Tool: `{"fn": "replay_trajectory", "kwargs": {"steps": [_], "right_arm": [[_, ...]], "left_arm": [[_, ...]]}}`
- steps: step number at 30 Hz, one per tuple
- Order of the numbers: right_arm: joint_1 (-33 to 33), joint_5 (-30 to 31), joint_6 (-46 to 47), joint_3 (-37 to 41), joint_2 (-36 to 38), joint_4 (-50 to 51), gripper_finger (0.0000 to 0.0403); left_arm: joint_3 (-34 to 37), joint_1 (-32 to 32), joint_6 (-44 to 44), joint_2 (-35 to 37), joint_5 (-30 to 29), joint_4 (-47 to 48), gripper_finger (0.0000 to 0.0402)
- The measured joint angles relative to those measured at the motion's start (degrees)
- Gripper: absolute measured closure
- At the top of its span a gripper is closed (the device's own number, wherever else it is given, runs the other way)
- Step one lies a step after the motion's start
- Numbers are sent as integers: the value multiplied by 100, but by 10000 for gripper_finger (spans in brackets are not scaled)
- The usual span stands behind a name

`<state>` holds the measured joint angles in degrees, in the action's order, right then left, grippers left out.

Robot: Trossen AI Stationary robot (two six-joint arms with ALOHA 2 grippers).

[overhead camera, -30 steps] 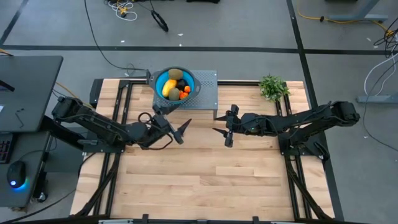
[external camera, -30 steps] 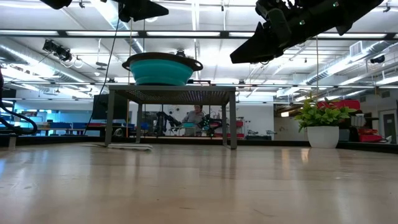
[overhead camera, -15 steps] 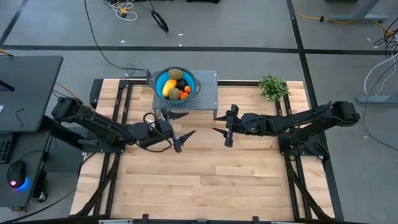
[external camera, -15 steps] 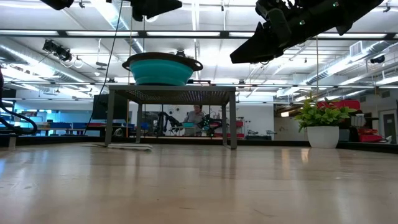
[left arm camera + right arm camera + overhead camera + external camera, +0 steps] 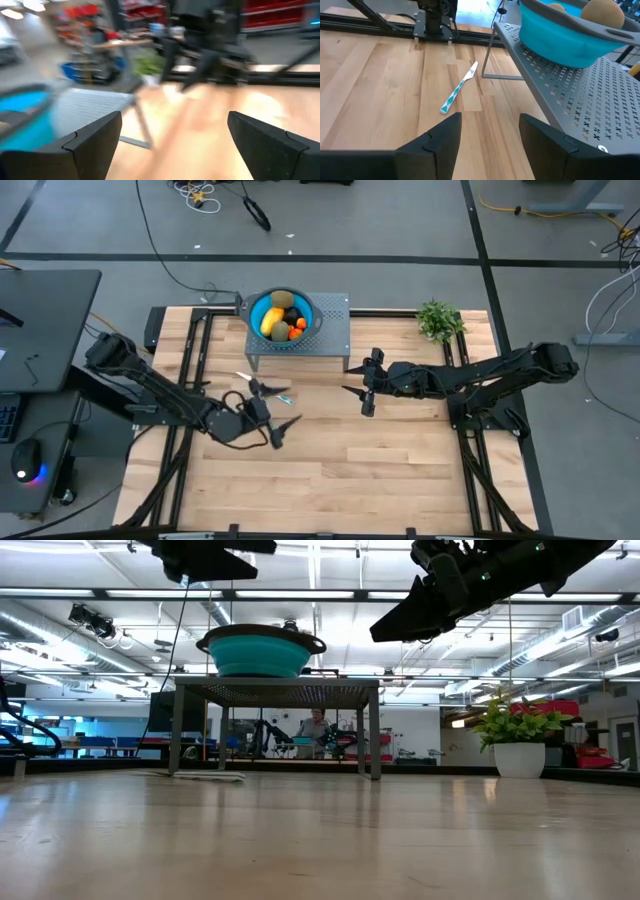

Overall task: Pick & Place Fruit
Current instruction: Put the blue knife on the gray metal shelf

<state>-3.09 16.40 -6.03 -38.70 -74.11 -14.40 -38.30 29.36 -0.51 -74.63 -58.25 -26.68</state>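
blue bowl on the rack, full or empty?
Full. The high view shows the blue bowl on the rack holding fruit: yellow, olive-brown, dark and orange pieces.

Light wooden table (image 5: 330, 460), planks running across. At the far edge, a grey perforated metal stand (image 5: 325, 330) on thin legs, carrying a blue bowl (image 5: 254, 312). Just in front of the stand, flat on the wood, a blue-handled knife (image 5: 458, 89). At the far right corner, a small green plant (image 5: 438, 319) in a white pot (image 5: 519, 760).
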Motion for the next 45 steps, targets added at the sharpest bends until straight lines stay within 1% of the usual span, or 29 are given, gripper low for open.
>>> {"fn": "replay_trajectory", "kwargs": {"steps": [3, 5, 8, 9, 10, 11, 12, 13, 16, 18, 20, 23, 24, 26, 29, 31, 34, 42, 45], "right_arm": [[0, 0, -2, 0, 0, 1, 194], [1, 0, -2, 0, 0, 1, 194], [2, 0, -1, 0, 0, 1, 194], [0, 0, -1, 0, 0, 0, 194], [0, 0, -1, 0, 0, 0, 194], [0, 0, -2, 0, 0, 0, 194], [1, 0, 0, 1, 0, 0, 194], [0, 0, -2, 2, 0, 1, 194], [1, 0, 0, 2, 0, 1, 194], [0, 0, -2, 2, 0, 1, 194], [2, 0, 0, 2, 0, 1, 194], [2, 0, -2, 2, 0, -1, 194], [1, 0, -2, 2, 0, 1, 194], [2, 0, 0, 2, 0, 1, 194], [2, 0, -2, 2, 0, 1, 194], [1, 0, 0, 2, 0, 1, 194], [1, 0, 0, 2, 0, 0, 194], [0, 0, -1, 2, 0, 1, 194], [2, 0, 0, 2, 0, 1, 194]], "left_arm": [[0, 143, -397, -2, 713, 82, 28], [0, 167, -718, -2, 1364, 141, 28], [0, 162, -633, -2, 2543, 199, 28], [0, 162, -651, -4, 2821, 168, 28], [0, 167, -777, -4, 2938, 117, 28], [0, 158, -966, -4, 2913, 77, 28], [0, 145, -1145, -4, 2743, 63, 28], [0, 131, -1296, -4, 2439, 75, 28], [0, 96, -1589, -4, 1100, 462, 28], [2, 81, -1754, -4, 396, 830, 28], [2, 65, -2146, -4, -79, 1210, 28], [4, 53, -2529, -4, -558, 1460, 28], [4, 52, -2603, -4, -650, 1480, 28], [4, 54, -2614, -4, -645, 1509, 28], [4, 57, -2585, -4, -371, 1526, 28], [4, 53, -2599, -4, -299, 1524, 28], [4, 36, -2579, -4, -395, 1519, 28], [4, 18, -2542, -4, -360, 1569, 28], [4, 9, -2591, -4, -467, 1566, 28]]}}
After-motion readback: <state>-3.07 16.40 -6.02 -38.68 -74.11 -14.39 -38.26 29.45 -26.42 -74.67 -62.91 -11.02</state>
